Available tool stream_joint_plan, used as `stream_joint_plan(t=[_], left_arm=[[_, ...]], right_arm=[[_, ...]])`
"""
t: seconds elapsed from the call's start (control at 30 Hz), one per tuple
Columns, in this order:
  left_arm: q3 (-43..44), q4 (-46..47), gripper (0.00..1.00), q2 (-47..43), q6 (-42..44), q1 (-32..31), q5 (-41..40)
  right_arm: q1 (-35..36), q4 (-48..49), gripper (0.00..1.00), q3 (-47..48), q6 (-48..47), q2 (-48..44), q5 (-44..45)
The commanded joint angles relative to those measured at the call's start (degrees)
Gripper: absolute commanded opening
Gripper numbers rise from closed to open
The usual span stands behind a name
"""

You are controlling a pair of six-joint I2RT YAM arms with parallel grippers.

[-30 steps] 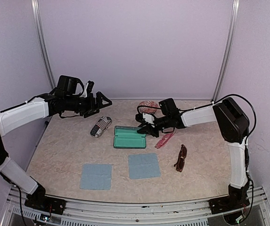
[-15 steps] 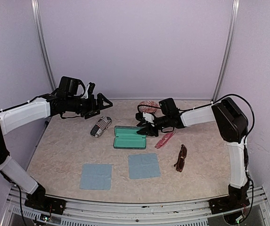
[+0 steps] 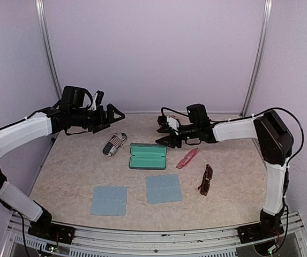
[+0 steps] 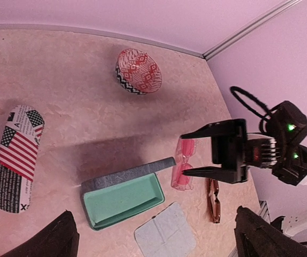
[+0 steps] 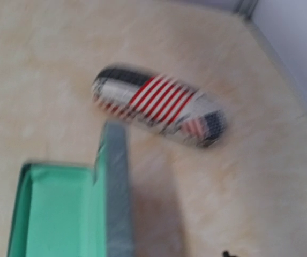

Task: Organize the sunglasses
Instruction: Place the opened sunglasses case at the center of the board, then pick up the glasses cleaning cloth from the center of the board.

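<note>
Fingers check: right fingers (image 3: 165,137) half open, empty, hovering behind open blue-teal rectangular hard case (image 3: 148,156); left fingers (image 3: 115,119) likewise but wide open. Slim pink-red folded sunglasses (image 3: 188,158) on tabletop (image 3: 78,176) just right of case, dark reddish-brown folded sunglasses (image 3: 206,179) nearer. Suggest pinching pink frame across bridge, avoiding lenses.

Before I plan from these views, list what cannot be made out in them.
- Right wrist view: blurred; green case cut off by the bottom edge.
- Top view: round pouch largely hidden behind right hand.
- Left wrist view: pink sunglasses partly covered by that hand.
</note>
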Motion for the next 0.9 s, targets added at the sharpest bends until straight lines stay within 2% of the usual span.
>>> stream_joint_plan(t=[0.0, 0.13, 0.37, 0.47, 0.6, 0.87], left_arm=[[-0.72, -2.47, 0.99, -5.02, 4.64, -2.08, -9.01], [-1.82, -4.36, 0.99, -8.8, 6.96, -3.99, -13.64], [-6.28, -5.99, 0.99, -17.19, 6.55, -3.96, -21.32], [-7.98, -5.87, 0.99, -20.39, 5.83, -3.78, -21.78], [-10.23, -5.17, 0.99, -23.23, 5.44, -3.9, -18.27], [-9.8, -11.17, 0.99, -26.07, 9.88, -3.82, -18.94]], right_arm=[[0.1, 5.79, 0.53, -5.73, 9.71, -11.07, 6.48], [0.19, 5.07, 0.54, -9.81, 20.4, -18.38, 14.87], [0.1, -13.19, 0.55, -11.05, 34.89, -26.49, 28.0], [0.57, -18.92, 0.55, -14.42, 38.28, -29.16, 27.22], [3.82, -22.43, 0.55, -20.26, 40.48, -31.09, 25.99], [12.49, -26.27, 0.51, -22.93, 50.53, -28.41, 32.38]])
